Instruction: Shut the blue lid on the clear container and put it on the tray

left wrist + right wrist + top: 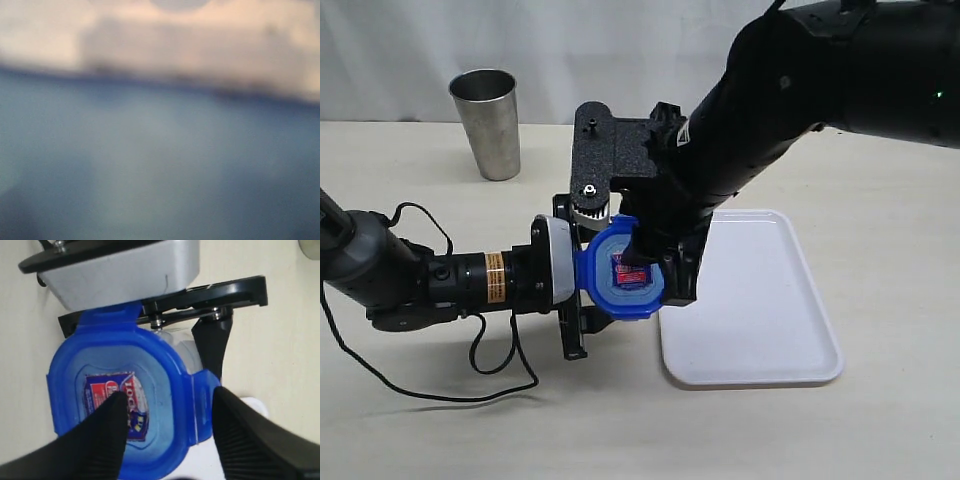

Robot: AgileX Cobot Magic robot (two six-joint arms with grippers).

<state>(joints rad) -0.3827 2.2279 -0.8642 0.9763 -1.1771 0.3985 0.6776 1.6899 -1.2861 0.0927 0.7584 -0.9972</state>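
Here the left gripper (578, 300) pinches the tall, clear plastic container (182, 347) above the desk (420, 420), just beside the flat white rectangular tray (770, 340), apparently to steady it while the right gripper (167, 435), fingers (95, 440) spread, straddles one snap-lock flap (202, 405) of the bright blue rounded-square lid (155, 390) on top.

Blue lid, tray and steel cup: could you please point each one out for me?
blue lid (608, 288), exterior view, lower-left top surface.
tray (760, 300), exterior view, bare floor.
steel cup (492, 125), exterior view, side wall.
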